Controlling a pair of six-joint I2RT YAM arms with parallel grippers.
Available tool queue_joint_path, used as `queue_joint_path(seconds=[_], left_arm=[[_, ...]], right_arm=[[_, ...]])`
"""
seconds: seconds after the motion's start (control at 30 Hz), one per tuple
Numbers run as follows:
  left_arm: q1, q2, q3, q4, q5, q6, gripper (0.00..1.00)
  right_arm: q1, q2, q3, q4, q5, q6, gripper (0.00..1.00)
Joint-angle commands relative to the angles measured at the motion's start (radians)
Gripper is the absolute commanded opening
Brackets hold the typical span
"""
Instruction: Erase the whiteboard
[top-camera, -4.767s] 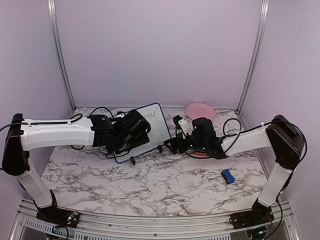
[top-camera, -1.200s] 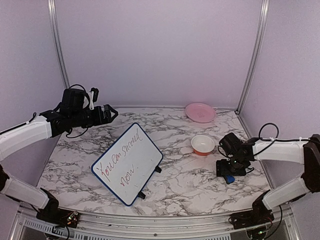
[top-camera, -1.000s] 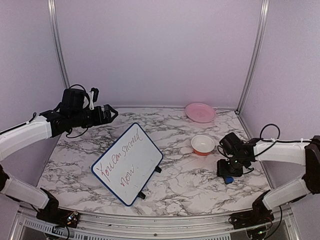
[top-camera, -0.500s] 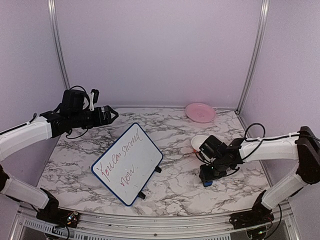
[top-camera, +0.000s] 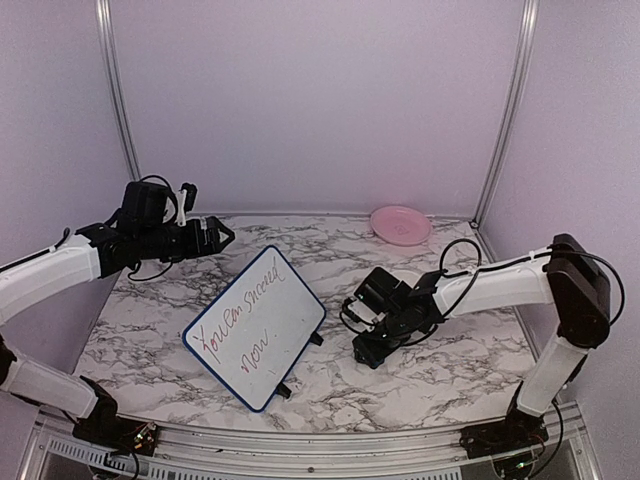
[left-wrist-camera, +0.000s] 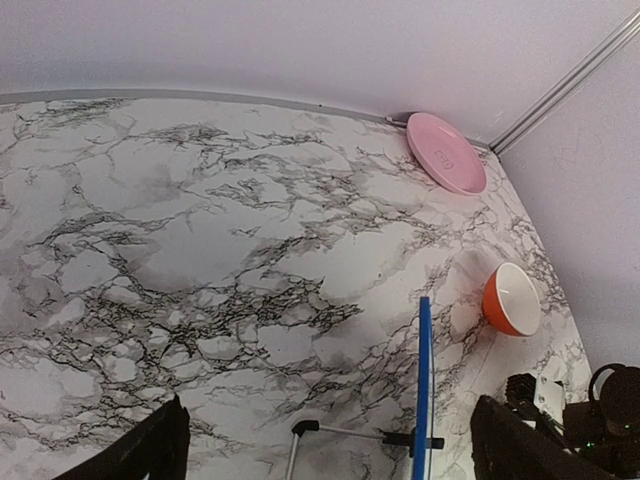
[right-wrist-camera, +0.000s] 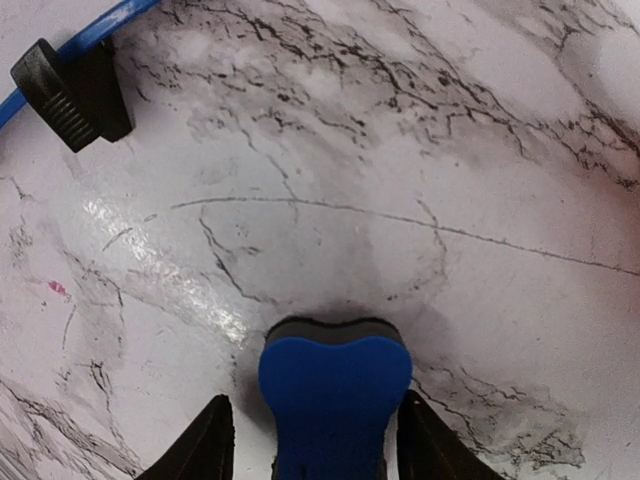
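Observation:
The whiteboard (top-camera: 255, 325) stands tilted on small black feet at centre left, blue-framed, with red handwriting across it. In the left wrist view it shows edge-on as a thin blue line (left-wrist-camera: 423, 390). In the right wrist view its blue corner and a black foot (right-wrist-camera: 62, 80) sit at the top left. My right gripper (top-camera: 368, 352) is low over the marble, just right of the board, part open around a small blue eraser block (right-wrist-camera: 335, 385). My left gripper (top-camera: 222, 236) is open and empty, raised at the back left, well clear of the board.
A pink plate (top-camera: 401, 224) lies at the back right corner. An orange bowl (left-wrist-camera: 510, 298) sits right of the board, mostly hidden behind my right arm in the top view. Purple walls close in the marble table (top-camera: 180, 300).
My right gripper has carried the blue eraser leftward from the table's right side to just beside the whiteboard. The left arm has moved up and away to the back left, and the board has been turned and brought nearer the front.

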Motion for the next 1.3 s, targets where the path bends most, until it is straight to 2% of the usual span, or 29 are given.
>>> queue_joint_path(seconds=[0.0,0.33,0.5,0.63,0.87,1.03,1.13,1.27], left_arm=[[0.006,-0.032,-0.007,-0.043,0.005,0.014,0.99],[0.005,-0.022,-0.009,-0.049,0.008,0.022,0.99],[0.006,-0.031,-0.013,-0.069,0.021,0.022,0.95],[0.01,-0.032,-0.013,-0.102,0.098,0.025,0.87],[0.021,-0.078,-0.074,-0.103,0.391,0.034,0.68],[0.023,-0.117,-0.127,-0.109,0.43,0.026,0.56],[0.02,-0.124,-0.152,-0.108,0.45,0.029,0.49],[0.013,-0.129,-0.17,-0.102,0.457,0.033,0.41]], right_arm=[[0.007,-0.013,0.04,-0.028,-0.006,-0.027,0.54],[0.008,-0.032,0.028,-0.042,-0.005,-0.026,0.37],[0.008,-0.025,0.031,-0.051,0.029,-0.028,0.27],[0.011,-0.046,0.042,-0.056,0.033,-0.039,0.19],[0.031,-0.168,0.051,0.035,-0.036,-0.146,0.13],[0.062,-0.206,0.104,0.11,-0.111,-0.217,0.06],[0.107,-0.161,0.201,0.089,-0.098,-0.283,0.0],[0.171,-0.077,0.331,0.083,-0.093,-0.332,0.0]])
